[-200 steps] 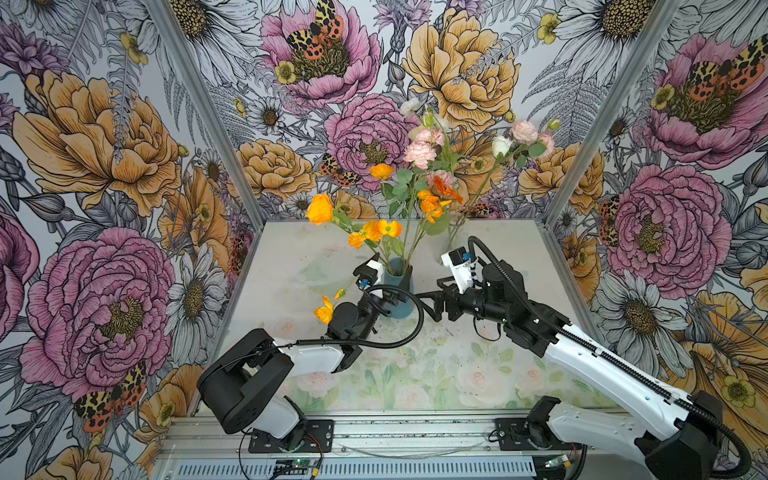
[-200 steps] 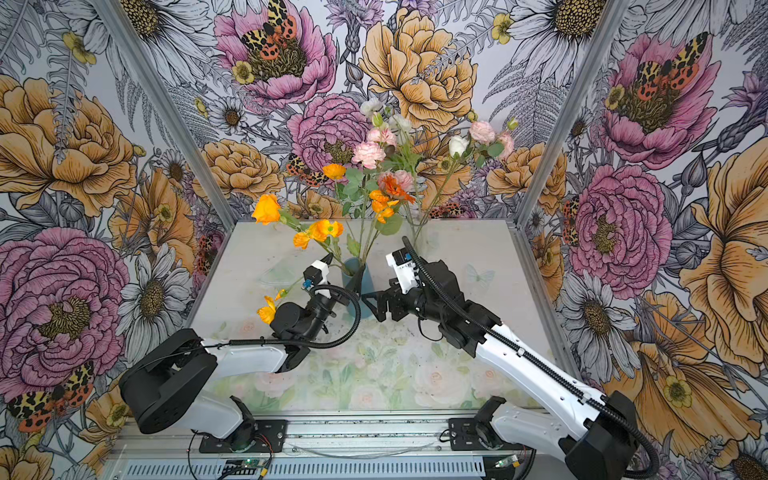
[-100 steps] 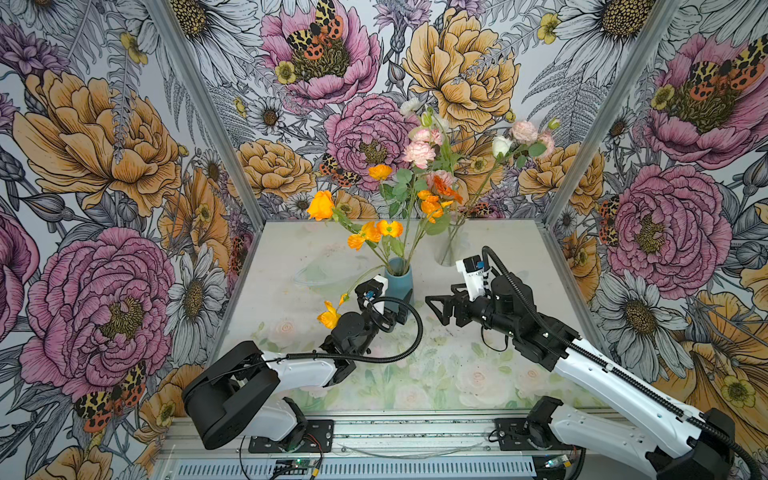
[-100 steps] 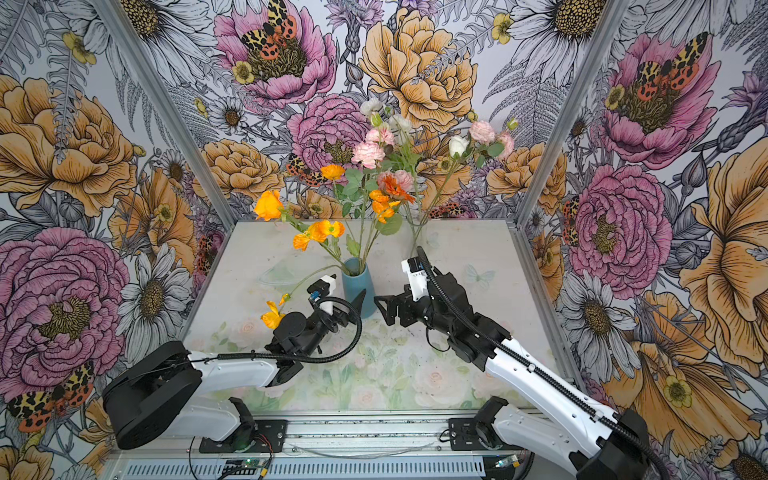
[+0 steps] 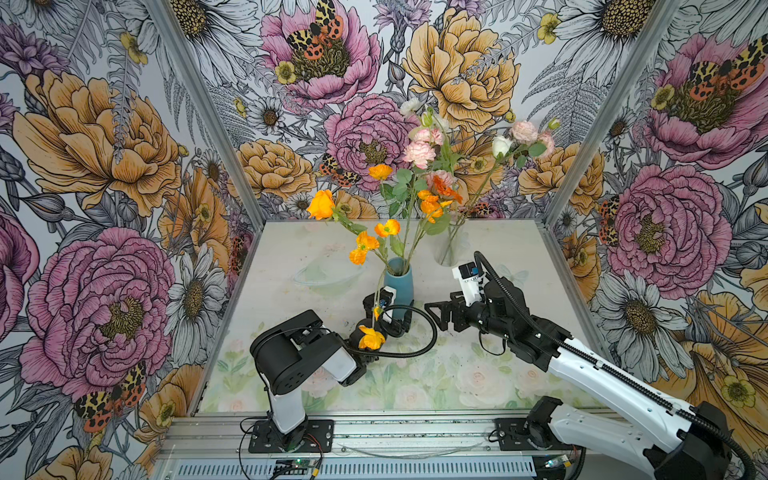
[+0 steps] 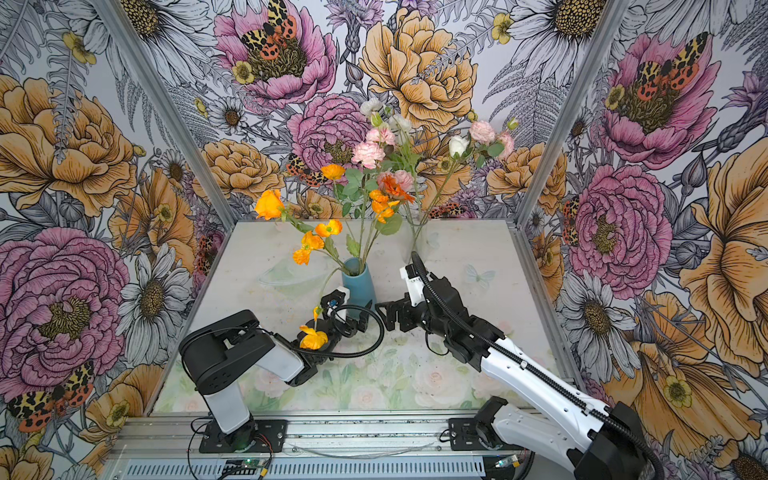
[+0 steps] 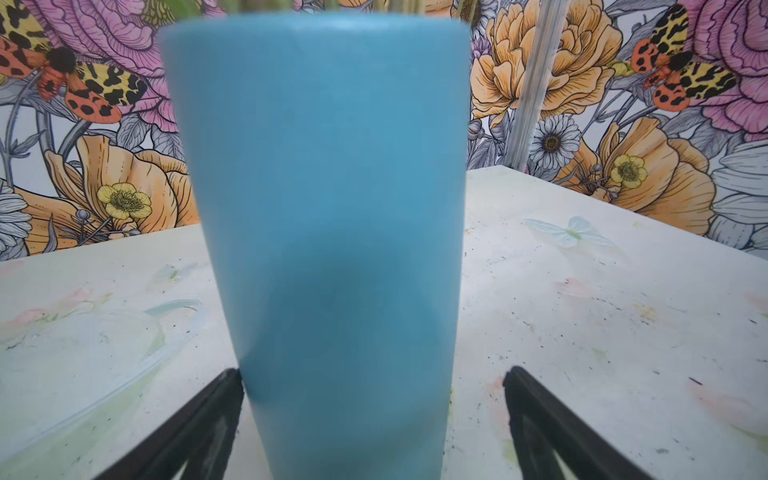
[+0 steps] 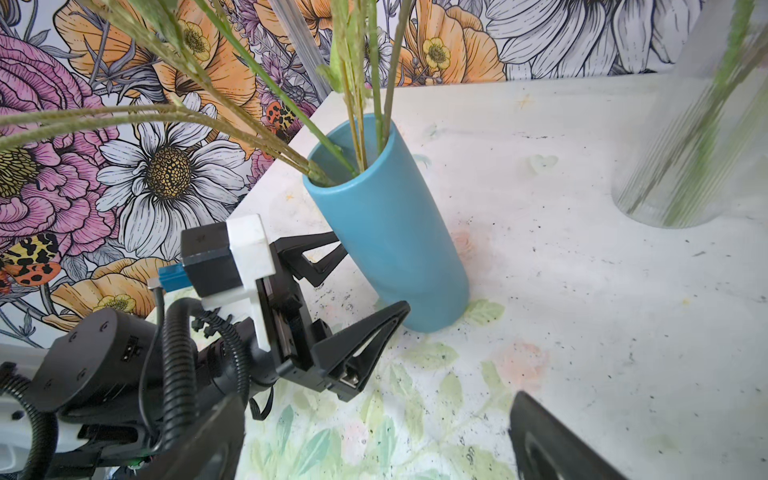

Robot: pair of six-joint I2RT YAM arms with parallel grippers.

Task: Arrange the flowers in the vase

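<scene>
Left gripper (image 7: 372, 374), jaws spread and empty, straddles the foot of the matte blue cylindrical vase (image 5: 399, 279) from 6 o'clock; right gripper (image 5: 436, 316) gapes empty at 3 o'clock. Inside stand long green-stemmed orange-bloomed flowers (image 5: 430, 204). Judgement: back out straight toward 6, clear of the drooping orange bloom (image 5: 371, 337).

Bright even light, soft shadows, blue vase (image 7: 324, 208) blurred (left wrist view), wide-angle edge bending.

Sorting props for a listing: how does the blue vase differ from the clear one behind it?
The blue vase is opaque and smooth; the clear vase is see-through ribbed glass. The blue vase carries orange blooms, the clear vase a pink and cream-white spray. Both stand upright, holding green stems.
</scene>
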